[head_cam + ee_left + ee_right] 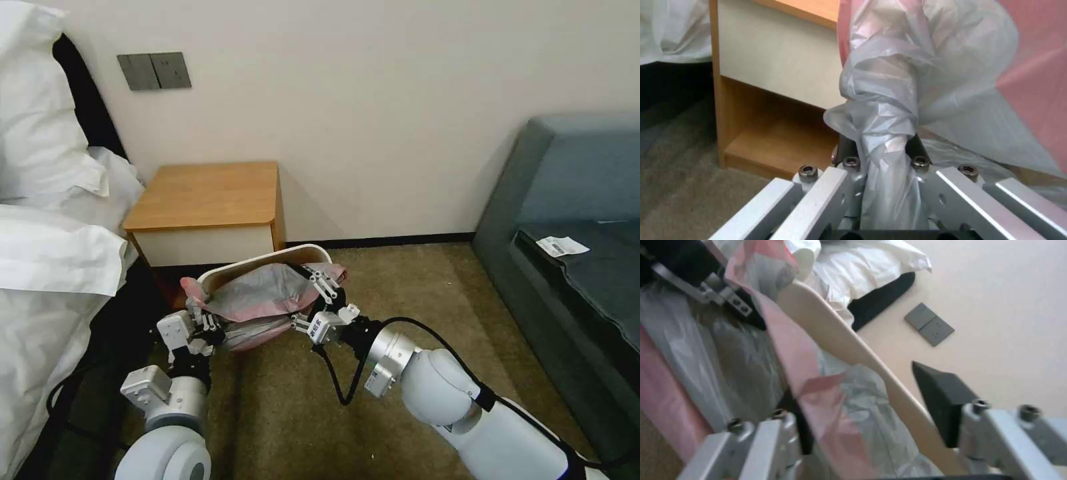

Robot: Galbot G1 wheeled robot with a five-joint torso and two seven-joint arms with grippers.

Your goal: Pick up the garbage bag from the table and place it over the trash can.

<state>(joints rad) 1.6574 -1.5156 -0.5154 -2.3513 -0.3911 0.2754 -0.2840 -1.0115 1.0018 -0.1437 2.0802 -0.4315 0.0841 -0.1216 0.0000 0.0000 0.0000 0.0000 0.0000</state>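
- The table (203, 197) stands against the wall beside the white bed linen (53, 253), its wooden top bare.
- The trash can (267, 263) sits on the carpet (413, 293) just in front of the table, tilted so its cream rim faces the robot.
- The garbage bag (263, 300) is draped over the can's mouth, grey plastic sagging inside and the pinkish-red rim spilling over the near edge and both near corners.
- The left gripper (208, 327) is at the can's left near corner. In the left wrist view its fingers (849, 151) are clenched on a bunched twist of the bag (885, 133), plastic filling the gap between them.
- The right gripper (319, 301) is at the can's right near corner. In the right wrist view its fingers (940, 396) are spread wide, straddling the cream rim (849, 346); one dark pad is outside the rim, clear of it, the other is down among the bag's folds (818, 396), gripping nothing.
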